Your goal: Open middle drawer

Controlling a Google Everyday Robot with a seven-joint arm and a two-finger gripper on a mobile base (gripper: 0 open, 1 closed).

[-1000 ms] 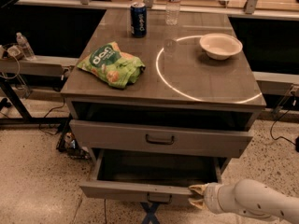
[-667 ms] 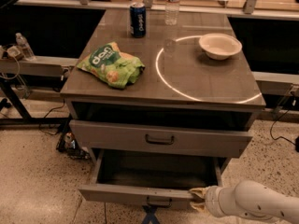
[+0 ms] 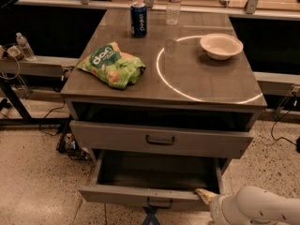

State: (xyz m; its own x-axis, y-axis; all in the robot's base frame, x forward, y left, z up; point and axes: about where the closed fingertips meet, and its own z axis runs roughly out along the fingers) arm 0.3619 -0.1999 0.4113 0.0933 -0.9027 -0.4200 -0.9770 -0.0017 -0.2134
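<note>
The middle drawer (image 3: 117, 194) stands pulled out beneath the upper drawer (image 3: 117, 136), its deep box open to view. At the right end of its front rim sits the gripper (image 3: 205, 195), its tip touching the rim; how wide it stands cannot be told. The white arm (image 3: 262, 210) reaches in low from the right, cut off by the frame's edge.

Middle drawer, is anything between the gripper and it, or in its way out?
Nothing visible does. The gripper is at the right end of the front edge of the middle drawer, nothing between them. The drawer stands pulled out; little floor ahead of it shows.
</note>
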